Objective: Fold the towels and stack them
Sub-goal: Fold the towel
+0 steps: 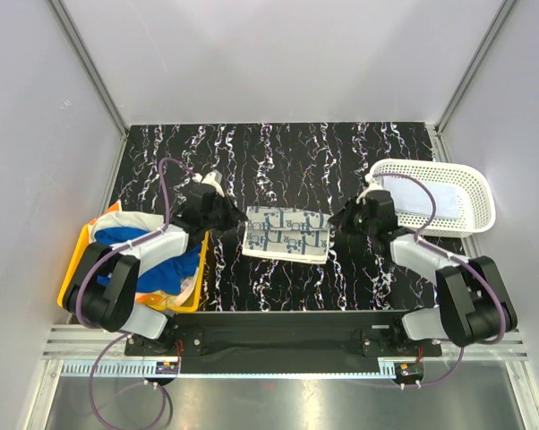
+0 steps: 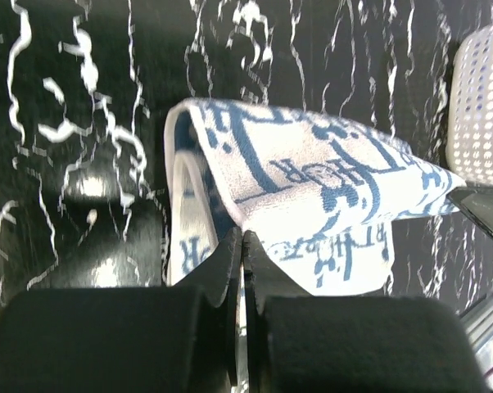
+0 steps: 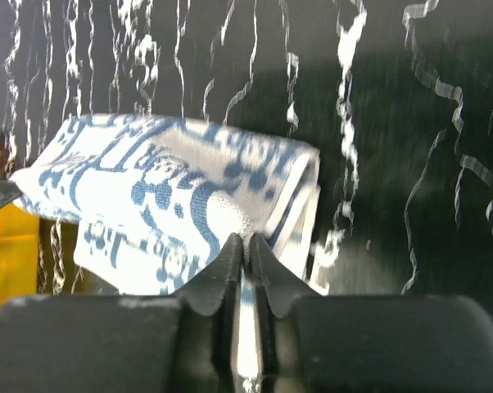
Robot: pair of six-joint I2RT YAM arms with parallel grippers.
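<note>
A white towel with a blue pattern lies folded in the middle of the black marbled table. My left gripper is at its left end and my right gripper at its right end. In the left wrist view the left gripper is shut, pinching the edge of the towel's raised upper layer. In the right wrist view the right gripper pinches puckered cloth of the same towel between its tips. More towels, a royal blue one among them, lie crumpled at the left.
The crumpled towels sit in a yellow bin at the table's left edge, beside the left arm. A white perforated basket stands at the right and holds a folded off-white towel. Grey walls close in the table.
</note>
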